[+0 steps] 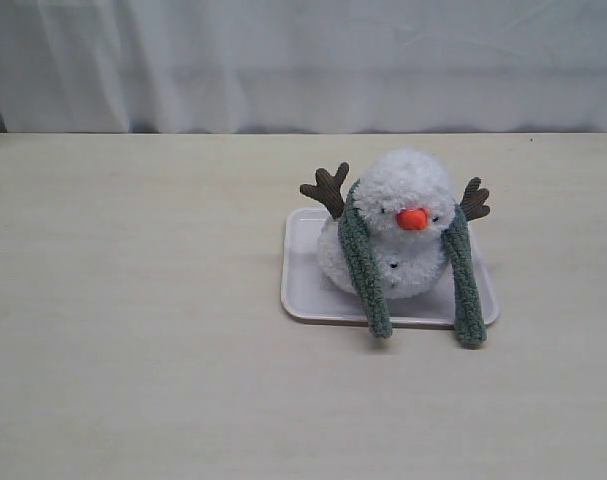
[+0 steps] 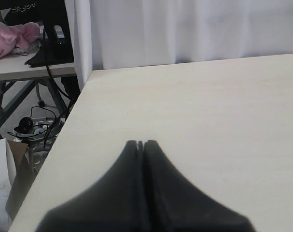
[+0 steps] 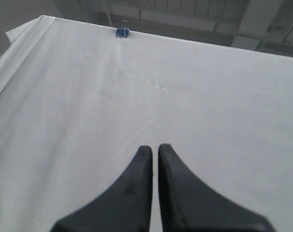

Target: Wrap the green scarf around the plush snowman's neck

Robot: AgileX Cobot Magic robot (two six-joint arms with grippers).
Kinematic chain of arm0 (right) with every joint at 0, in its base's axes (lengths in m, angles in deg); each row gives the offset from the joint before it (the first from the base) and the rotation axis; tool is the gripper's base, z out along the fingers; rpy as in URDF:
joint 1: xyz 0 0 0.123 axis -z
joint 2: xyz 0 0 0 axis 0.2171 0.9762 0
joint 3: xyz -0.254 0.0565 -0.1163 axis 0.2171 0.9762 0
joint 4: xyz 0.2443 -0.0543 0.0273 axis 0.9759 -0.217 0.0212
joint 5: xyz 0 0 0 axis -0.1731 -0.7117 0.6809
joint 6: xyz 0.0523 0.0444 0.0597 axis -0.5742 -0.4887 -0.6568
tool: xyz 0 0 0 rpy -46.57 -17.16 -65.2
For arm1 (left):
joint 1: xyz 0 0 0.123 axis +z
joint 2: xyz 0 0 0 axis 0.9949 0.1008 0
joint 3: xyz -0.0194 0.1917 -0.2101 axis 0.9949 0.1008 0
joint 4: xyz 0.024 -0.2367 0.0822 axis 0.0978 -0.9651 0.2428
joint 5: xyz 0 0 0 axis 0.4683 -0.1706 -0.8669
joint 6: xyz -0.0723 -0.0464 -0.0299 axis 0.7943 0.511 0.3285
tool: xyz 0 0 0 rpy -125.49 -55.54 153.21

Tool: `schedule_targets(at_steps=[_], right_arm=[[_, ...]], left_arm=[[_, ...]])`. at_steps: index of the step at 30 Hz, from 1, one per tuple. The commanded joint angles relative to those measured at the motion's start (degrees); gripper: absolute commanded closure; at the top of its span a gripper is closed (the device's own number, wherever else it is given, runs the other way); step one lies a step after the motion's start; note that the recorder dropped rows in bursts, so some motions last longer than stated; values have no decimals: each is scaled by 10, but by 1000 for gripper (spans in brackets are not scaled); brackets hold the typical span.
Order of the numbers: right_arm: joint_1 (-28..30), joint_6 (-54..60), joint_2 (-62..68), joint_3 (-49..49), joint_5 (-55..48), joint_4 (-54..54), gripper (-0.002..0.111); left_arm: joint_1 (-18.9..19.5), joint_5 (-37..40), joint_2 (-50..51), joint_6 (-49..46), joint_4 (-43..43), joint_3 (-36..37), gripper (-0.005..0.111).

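Snowman: the plush snowman (image 1: 411, 250) sits right of centre in the exterior view, on a pale tray (image 1: 303, 290), orange nose (image 1: 411, 218) facing the camera.
Scarf: the green scarf (image 1: 361, 262) is slung behind the head and comes down the front in two strands, one on each side of the face. They aren't crossed or tied.
Scarf ends: both tails run past the tray's front lip and land on the table (image 1: 133, 330); the right-hand one reaches a bit lower in the frame.
Neck: the snowman's neck (image 1: 398, 236) shows bare white fluff between the two strands, so only the sides are covered.
Twig arms: the brown arms (image 1: 328, 188) poke out just outside the scarf, upper left and upper right of the body.
Left gripper: the left gripper (image 2: 141, 143) has its jaws pressed together on nothing, over a bare corner of the table. A pink plush (image 2: 13, 38) lies on another bench off past the edge.
Right gripper: the right gripper (image 3: 155, 149) has its jaws closed too, just a sliver between the tips, nothing held. It faces a white sheet (image 3: 185, 96) with a blue clip (image 3: 122, 32) on its edge.
Arms in the exterior view: neither shows up.
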Motion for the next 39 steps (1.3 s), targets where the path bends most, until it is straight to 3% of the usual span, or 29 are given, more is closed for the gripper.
schedule_targets(at_steps=[1, 11, 19, 39], right_arm=[[5, 0, -1, 32, 4, 82, 104], [6, 27, -1, 69, -23, 169, 104], [6, 27, -1, 106, -55, 171, 104], [8, 24, -1, 138, -323, 171, 104]], left_arm=[[-2, -5, -1, 1, -2, 2, 107], [-2, -5, -1, 1, -2, 2, 107], [-2, -5, -1, 1, -2, 2, 107], [-2, -5, -1, 1, -2, 2, 107]])
